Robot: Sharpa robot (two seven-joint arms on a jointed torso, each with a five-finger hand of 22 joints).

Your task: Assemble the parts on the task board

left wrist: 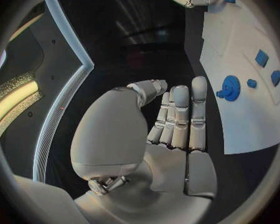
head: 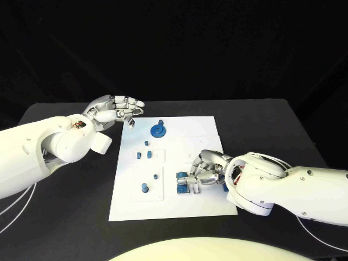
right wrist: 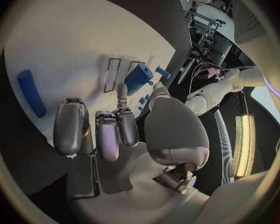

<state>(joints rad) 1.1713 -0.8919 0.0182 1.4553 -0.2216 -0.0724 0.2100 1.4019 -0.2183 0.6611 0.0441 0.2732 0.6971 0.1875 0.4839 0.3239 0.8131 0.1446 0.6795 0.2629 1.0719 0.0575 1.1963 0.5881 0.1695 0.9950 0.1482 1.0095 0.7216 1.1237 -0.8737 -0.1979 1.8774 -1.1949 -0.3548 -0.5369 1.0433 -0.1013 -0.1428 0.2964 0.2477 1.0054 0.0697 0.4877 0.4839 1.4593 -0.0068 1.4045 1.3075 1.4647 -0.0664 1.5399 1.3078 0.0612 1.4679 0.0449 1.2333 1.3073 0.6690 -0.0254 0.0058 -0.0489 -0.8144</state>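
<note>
Right hand [head: 204,173] crowding the task board [head: 191,128] at its near right corner among blue parts [head: 182,190], gear [head: 157,130] flat at the far end, left hand [head: 111,111] off the far left corner, bare board between

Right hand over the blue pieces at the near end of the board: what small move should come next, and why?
Probably close the fingers on the blue block and lift it a little. The right hand is already low over the white board with fingers curled around that cluster, though whether it has a firm hold cannot be told. The left hand waits off the board's far corner, holding nothing.
</note>
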